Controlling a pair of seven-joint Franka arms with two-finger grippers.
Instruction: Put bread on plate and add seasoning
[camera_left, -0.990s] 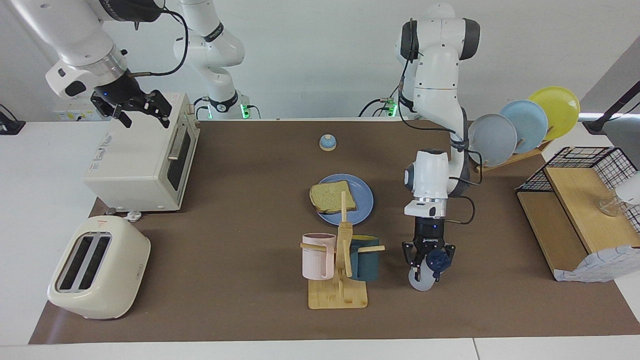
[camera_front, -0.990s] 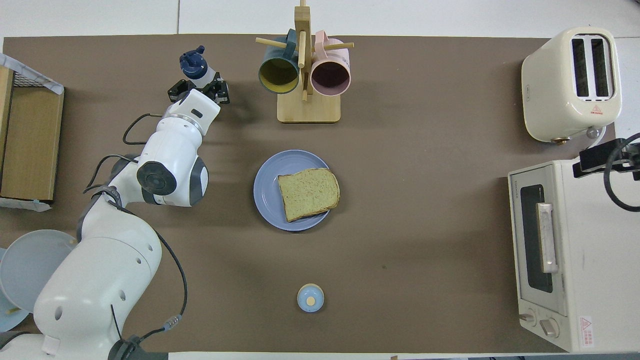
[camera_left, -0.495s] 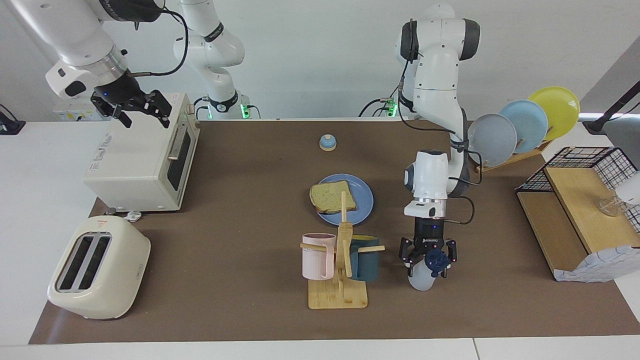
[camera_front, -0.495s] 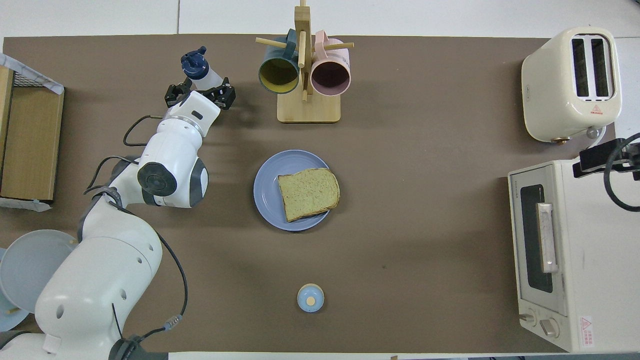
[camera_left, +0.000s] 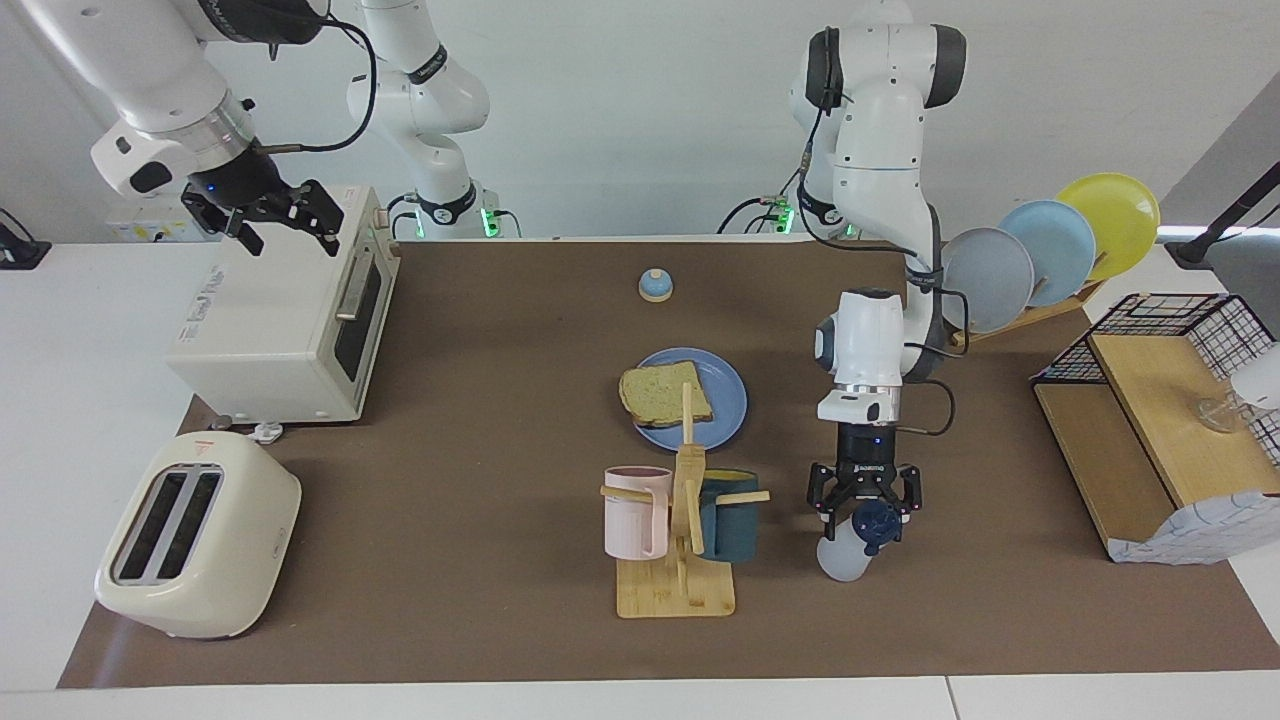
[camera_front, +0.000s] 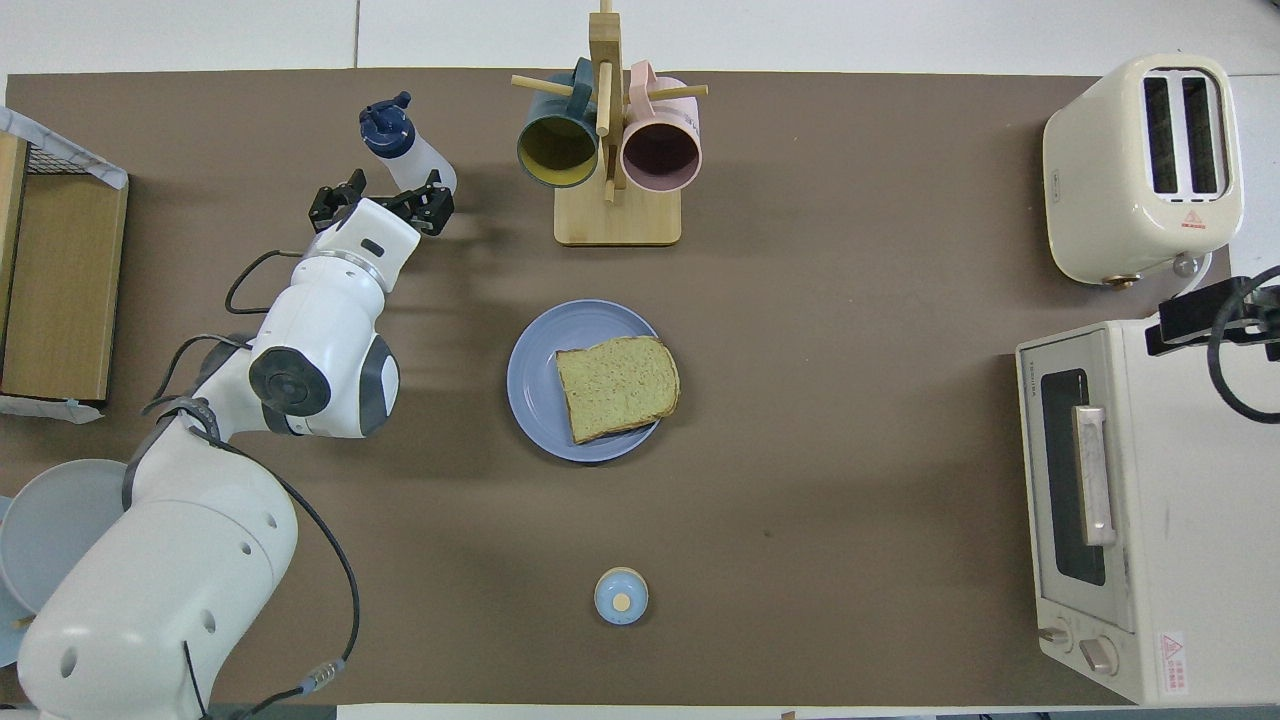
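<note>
Bread is sitting flat on the blue plate, out in the middle of the tabletop, overlapping the edge of the plate toward the right arm's end. The seasoning bottle, white with a navy cap, stands on the tabletop farther from the robots than the plate, beside the wooden mug rack and toward the left arm's end.

The left hand is low, right beside that bottle, with its fingers spread wide, and it's got nothing in its grip; in the overhead view the bottle pokes out clear of the fingers.

The right hand is parked up over the toaster oven, waiting, also fully open and empty.

Other stuff: a pink mug and a teal mug on the rack, a small blue-topped bell nearer the robots than the plate, and a cream toaster at the right arm's end.
</note>
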